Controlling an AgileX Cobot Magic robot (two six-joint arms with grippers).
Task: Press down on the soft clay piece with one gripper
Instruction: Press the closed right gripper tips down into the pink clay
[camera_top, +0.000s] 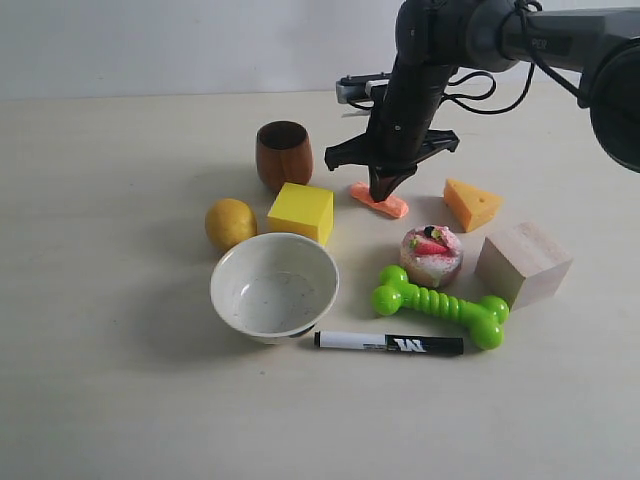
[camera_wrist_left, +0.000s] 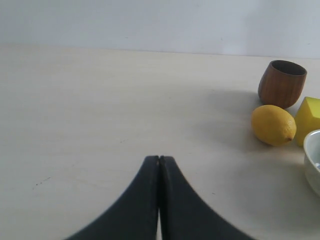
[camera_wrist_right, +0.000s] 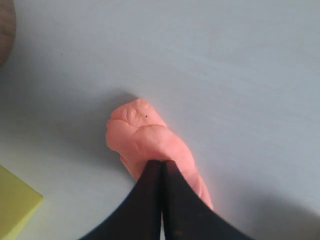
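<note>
Right gripper (camera_wrist_right: 161, 163) — pointed tips clenched together — touches the lumpy soft clay piece (camera_wrist_right: 142, 132).

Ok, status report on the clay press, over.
Right gripper shut, tips on the clay. Left gripper shut, away over the table. Nothing in the way; cup and yellow block stand apart.

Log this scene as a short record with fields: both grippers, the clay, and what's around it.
right gripper: shut, tips down on the clay, seemingly touching
left gripper: shut, over bare table
clay shape: flattish, lumpy, elongated
near clay: cup, yellow block, cheese, cupcake
further off: lemon, bowl, green bone, marker, wood block
</note>
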